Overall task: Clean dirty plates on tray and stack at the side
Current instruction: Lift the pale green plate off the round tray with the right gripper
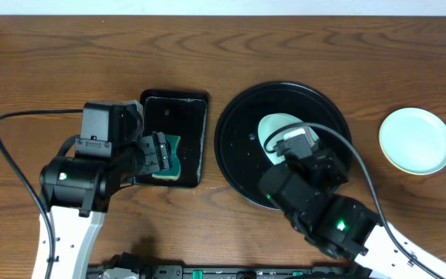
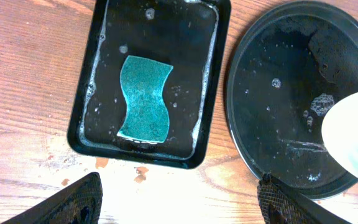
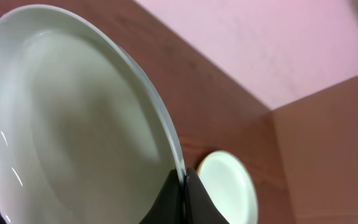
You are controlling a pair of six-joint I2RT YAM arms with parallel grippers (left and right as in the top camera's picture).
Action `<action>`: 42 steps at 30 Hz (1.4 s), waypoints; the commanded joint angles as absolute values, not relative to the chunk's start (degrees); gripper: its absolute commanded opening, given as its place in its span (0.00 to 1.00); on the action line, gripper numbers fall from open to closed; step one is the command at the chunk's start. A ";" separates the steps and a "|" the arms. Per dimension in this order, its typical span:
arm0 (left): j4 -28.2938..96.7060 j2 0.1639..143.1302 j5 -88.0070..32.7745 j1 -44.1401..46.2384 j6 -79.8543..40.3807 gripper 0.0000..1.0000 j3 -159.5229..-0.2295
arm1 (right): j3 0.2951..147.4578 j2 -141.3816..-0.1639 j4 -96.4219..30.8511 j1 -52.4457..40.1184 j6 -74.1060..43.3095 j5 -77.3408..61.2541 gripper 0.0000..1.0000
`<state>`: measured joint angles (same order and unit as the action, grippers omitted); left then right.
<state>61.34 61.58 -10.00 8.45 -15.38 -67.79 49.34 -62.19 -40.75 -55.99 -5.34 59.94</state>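
My right gripper (image 3: 184, 178) is shut on the rim of a pale mint-blue plate (image 3: 73, 118), holding it tilted on edge above the round black tray (image 1: 238, 159). The plate's face looks clean. From overhead that plate (image 1: 273, 128) shows over the tray's middle, partly hidden by the right arm. The tray (image 2: 272, 112) is wet, with foam specks. A second mint-blue plate (image 1: 416, 139) lies on a pale yellow one on the table at the far right. My left gripper (image 2: 180, 179) hangs open and empty above the near end of the small rectangular tray.
A green sponge (image 2: 145, 99) lies loose in soapy water in the small rectangular black tray (image 2: 92, 93), left of the round tray. Reddish drips (image 2: 101, 163) mark the wood in front of it. A cable (image 1: 6, 155) loops at the left.
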 commanded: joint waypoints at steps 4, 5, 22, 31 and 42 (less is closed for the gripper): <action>61.45 61.47 -10.04 8.32 -15.05 0.80 -67.81 | 49.84 -61.56 -40.51 -63.57 -2.81 71.13 0.01; 61.45 61.47 -10.04 8.32 -15.05 0.80 -67.81 | 49.84 -61.56 -40.51 -64.20 -2.46 71.96 0.01; 61.47 61.47 -10.04 8.32 -15.05 0.81 -67.81 | 49.84 -61.56 -40.49 -66.04 -2.24 75.20 0.01; 61.45 61.47 -10.04 8.32 -15.05 0.81 -67.81 | 49.84 -61.56 -40.53 -66.04 -2.22 75.20 0.01; 61.47 61.47 -10.04 8.32 -15.05 0.82 -67.81 | 49.84 -61.56 -40.51 -66.04 -2.24 75.20 0.01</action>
